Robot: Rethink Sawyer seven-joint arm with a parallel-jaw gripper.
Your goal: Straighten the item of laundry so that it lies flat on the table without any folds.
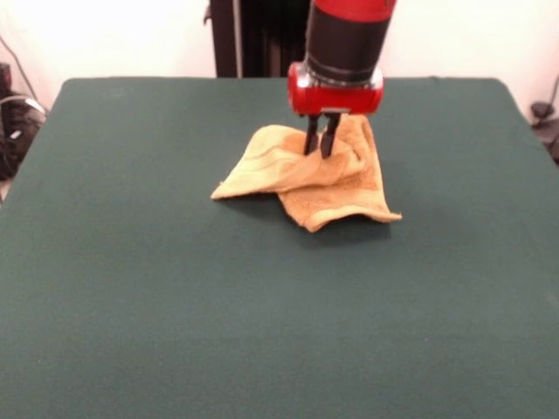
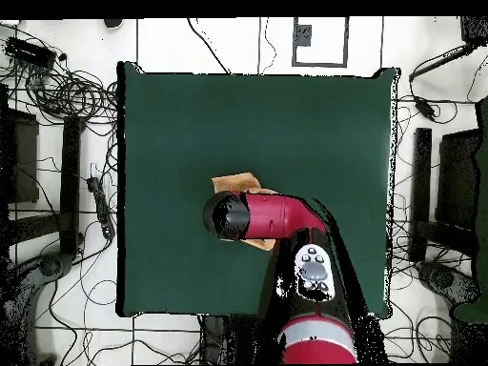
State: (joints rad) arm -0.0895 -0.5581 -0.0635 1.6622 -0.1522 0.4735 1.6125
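The small yellow-orange terry cloth towel (image 1: 310, 179) lies crumpled on the large dark green felt-like surface (image 1: 175, 305), nearer the far edge than the near edge in the front view and close to midway between the left and right edges. That view shows its shape plainly: one pale-banded flap runs out to a point toward the left edge, another darker flap folds over and ends in a corner toward the right and near side, and the cloth rises to a bunched ridge in the middle. The pincer (image 1: 320, 144) of the red and black arm comes straight down onto that ridge; its two dark fingers (image 1: 311, 135) stand close together with only a narrow gap, their tips sunk in the folds, and they appear clamped on a pinch of cloth, though the tips themselves are hidden by it. The overhead view shows none of this grip: there the arm's red and black wrist covers most of the towel (image 2: 236, 181), leaving only a strip of cloth at its upper side and a small sliver below it. What the overhead view adds is the full outline of the surface (image 2: 315, 124), with the towel lying left of centre and well away from all four corners.
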